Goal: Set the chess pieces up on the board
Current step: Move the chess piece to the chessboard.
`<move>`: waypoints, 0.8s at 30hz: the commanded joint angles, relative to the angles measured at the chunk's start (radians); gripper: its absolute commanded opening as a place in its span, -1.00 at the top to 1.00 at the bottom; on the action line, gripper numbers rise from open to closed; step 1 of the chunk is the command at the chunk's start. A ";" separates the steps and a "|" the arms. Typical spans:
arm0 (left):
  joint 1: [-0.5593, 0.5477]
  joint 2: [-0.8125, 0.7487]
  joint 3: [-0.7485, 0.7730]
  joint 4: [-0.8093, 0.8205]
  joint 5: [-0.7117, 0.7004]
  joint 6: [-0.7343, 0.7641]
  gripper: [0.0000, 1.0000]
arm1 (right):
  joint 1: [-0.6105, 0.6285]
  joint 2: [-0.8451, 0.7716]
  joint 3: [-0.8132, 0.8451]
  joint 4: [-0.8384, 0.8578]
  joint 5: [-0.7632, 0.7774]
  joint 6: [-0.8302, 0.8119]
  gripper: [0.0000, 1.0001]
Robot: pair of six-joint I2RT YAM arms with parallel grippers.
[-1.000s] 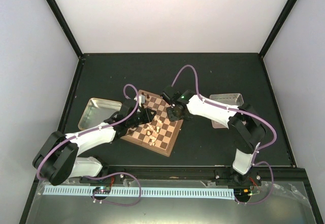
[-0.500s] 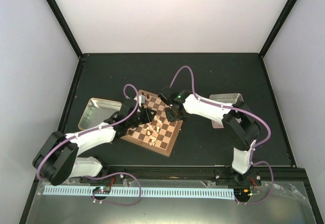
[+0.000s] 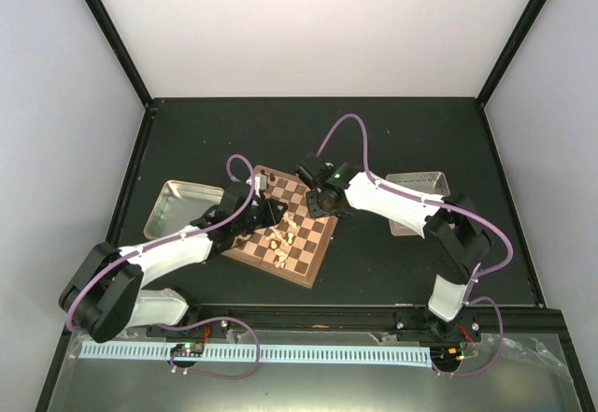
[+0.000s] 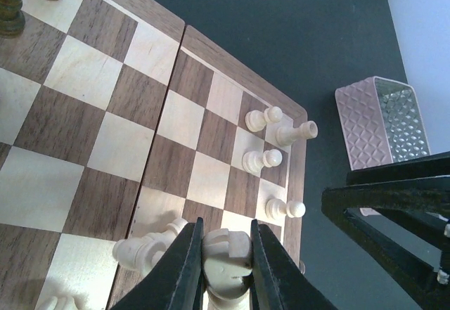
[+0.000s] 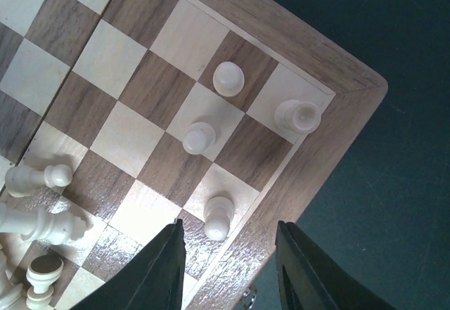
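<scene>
Set-up in its early stage: on the square wooden chessboard (image 3: 304,261) of brown and tan checks, lying on the dark tabletop, a cream rook (image 5: 297,115) and three cream pawns (image 5: 199,137) stand in one corner. The left arm's fingers (image 4: 186,271) pinch another cream chessman (image 4: 228,259) over the middle of the board. The right arm's fingers (image 5: 165,275) hang spread by the nearest pawn. Toppled cream pieces (image 5: 43,224) beside them look unplaced.

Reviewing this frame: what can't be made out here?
Left wrist: the cream piece in the left tool is cut off by the bottom edge; its type is unclear.
Top view: chess pieces too small to identify; left arm and right arm cover part of the board.
</scene>
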 commanded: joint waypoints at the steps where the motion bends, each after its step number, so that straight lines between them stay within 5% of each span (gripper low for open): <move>1: 0.004 -0.020 0.009 0.003 0.008 0.018 0.91 | -0.002 0.000 -0.012 0.014 -0.005 0.011 0.30; 15: 0.005 -0.023 0.012 0.001 0.011 0.017 0.91 | -0.001 0.084 -0.003 0.005 -0.077 -0.029 0.40; 24: 0.005 -0.026 0.009 0.004 0.018 0.018 0.90 | 0.000 0.106 0.010 0.025 -0.106 -0.039 0.76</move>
